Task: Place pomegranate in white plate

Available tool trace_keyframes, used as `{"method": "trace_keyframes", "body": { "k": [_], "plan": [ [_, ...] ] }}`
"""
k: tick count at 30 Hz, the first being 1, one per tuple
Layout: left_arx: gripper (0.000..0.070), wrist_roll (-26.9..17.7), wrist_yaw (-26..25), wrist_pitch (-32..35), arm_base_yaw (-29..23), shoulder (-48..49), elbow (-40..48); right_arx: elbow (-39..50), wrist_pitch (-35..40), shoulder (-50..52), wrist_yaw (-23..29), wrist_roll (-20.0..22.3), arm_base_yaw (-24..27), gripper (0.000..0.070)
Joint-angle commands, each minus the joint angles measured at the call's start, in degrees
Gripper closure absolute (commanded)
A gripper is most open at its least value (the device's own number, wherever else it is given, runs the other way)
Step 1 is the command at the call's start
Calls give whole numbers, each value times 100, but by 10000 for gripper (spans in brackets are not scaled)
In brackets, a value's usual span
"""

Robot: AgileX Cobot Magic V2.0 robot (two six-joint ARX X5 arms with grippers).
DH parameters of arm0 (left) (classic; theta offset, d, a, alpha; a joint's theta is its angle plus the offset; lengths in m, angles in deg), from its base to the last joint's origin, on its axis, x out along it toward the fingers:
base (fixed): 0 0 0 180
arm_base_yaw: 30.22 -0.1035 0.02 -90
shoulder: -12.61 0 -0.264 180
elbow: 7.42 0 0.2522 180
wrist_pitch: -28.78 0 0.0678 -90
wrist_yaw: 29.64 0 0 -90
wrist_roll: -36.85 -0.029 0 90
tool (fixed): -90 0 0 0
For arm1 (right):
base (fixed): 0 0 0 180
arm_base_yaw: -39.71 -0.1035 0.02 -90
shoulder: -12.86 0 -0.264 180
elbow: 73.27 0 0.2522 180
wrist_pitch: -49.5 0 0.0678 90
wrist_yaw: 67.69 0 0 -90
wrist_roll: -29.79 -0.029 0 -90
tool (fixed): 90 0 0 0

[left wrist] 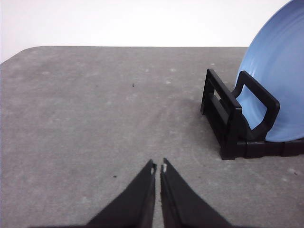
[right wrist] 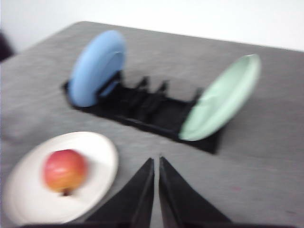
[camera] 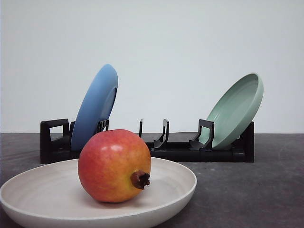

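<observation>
Both sets of fingers are pressed together and hold nothing. In the left wrist view the left fingers come to a point at the bottom centre of the frame, tips all but touching, over bare grey table. In the right wrist view the right fingers look the same, closed to a thin slit at bottom centre, though that picture is blurred.

From the front, the pomegranate sits in the lower left of the frame, resting in the white plate, its brown crown turned toward the lower right. It lies on its side, well within the rim, so I would judge it settled and unlikely to roll out. The right wrist view agrees: fruit in the plate at lower left, the fingers clear of it and apart from the plate rim.

Behind, a black rack runs across the middle of the front view. A blue plate stands on edge at its left end and a green plate leans at its right end. The slots keep them propped up; the middle slots are open.

With the fruit in the plate and no fingers on it, the task looks done to me.
</observation>
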Motion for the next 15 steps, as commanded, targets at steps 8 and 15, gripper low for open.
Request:
{"method": "trace_keyframes", "body": {
  "k": [8,15],
  "plan": [
    [700,46,31,-24,-7,9,57,1655,2532,823,226,1164,1913,687],
    [700,46,31,-24,-7,9,57,3170,3514,1471,245,1166,2527,687]
  ]
}}
